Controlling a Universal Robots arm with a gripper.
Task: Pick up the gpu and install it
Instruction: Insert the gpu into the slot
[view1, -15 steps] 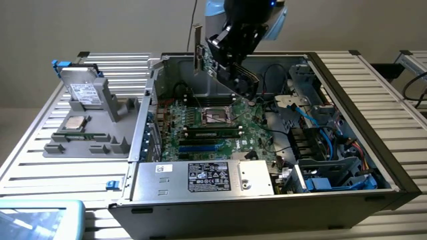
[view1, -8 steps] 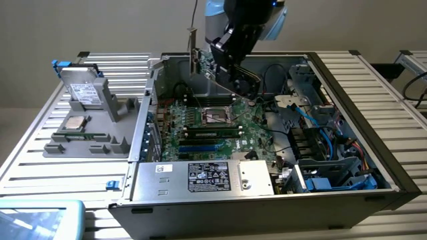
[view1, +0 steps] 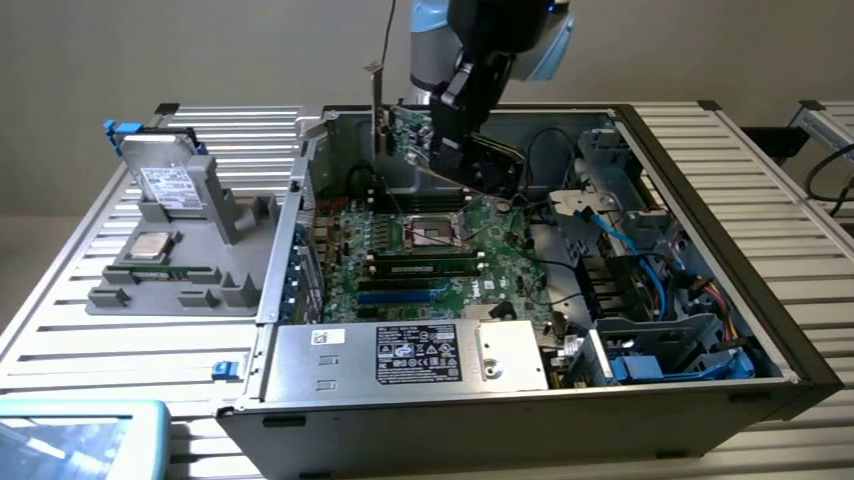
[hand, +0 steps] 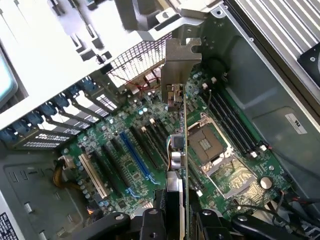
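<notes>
In the exterior view, an open computer case (view1: 534, 435) lies on a slatted desk (view1: 107, 350) and takes up the middle and the exterior view's right. The arm comes down from the upper middle of the frame. Its pincer (view1: 447, 125) is clamped on the gpu (view1: 407, 135), which is held on edge over the far end of the case, with its silver bracket (view1: 378, 100) pointing up. Below it lie the motherboard (view1: 427, 270) and its open processor socket (view1: 434, 228). A power supply (view1: 400, 355) with a black label sits at the lower middle of the frame. On the exterior view's left, a grey fixture (view1: 200, 290) on the desk holds a silver hard drive (view1: 167, 180) upright and a processor chip (view1: 150, 245) lying flat.

In the wrist view, the gpu (hand: 184, 125) is seen edge-on as a thin line running away from the pincer (hand: 182, 220), whose dark fingers (hand: 150, 222) press on either face of the card. The bracket (hand: 181, 60) stands at the card's far end, near the case's perforated rear wall (hand: 135, 57). Beneath the card lies the motherboard (hand: 125, 170). A blue expansion slot (hand: 135, 155) is on one side of the card, with the processor socket (hand: 210, 145) and the memory slots (hand: 232, 125) on the other.
</notes>
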